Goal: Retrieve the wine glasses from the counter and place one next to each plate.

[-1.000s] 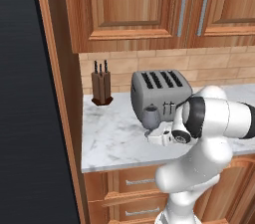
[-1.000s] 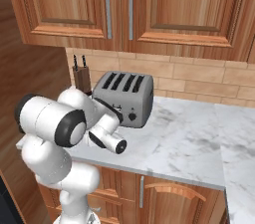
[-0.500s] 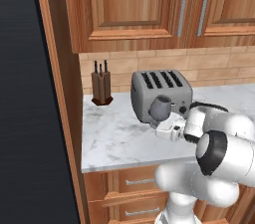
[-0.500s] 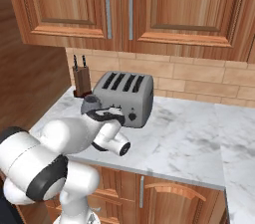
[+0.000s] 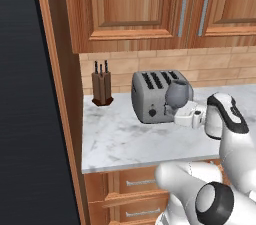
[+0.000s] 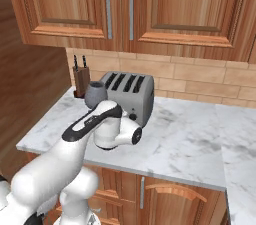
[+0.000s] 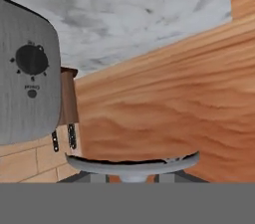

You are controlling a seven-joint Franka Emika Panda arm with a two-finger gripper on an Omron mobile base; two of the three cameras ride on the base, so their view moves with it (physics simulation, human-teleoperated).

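Observation:
One smoky-grey wine glass (image 5: 178, 94) hangs upright above the marble counter (image 5: 115, 139), just in front of the toaster. My gripper (image 5: 173, 113) reaches in from the right and is shut on its stem below the bowl. From the right base view the same wine glass (image 6: 95, 95) rises over my gripper (image 6: 95, 111) and the counter (image 6: 185, 144). In the hand view the glass's round foot (image 7: 132, 164) lies across the bottom, right by my gripper (image 7: 132, 178), with the counter (image 7: 149, 9) beyond. The plates are out of view.
A grey four-slot toaster (image 5: 152, 96) (image 6: 127, 94) (image 7: 25, 83) stands close behind the glass. A knife block (image 5: 102, 86) (image 6: 80, 79) sits in the back left corner beside a tall wooden side panel (image 5: 55, 94). Wooden cabinets hang overhead.
The gripper has lifted the wine glass higher off the counter and carried it a little to the right in front of the toaster. The arm's elbow has swung down and around.

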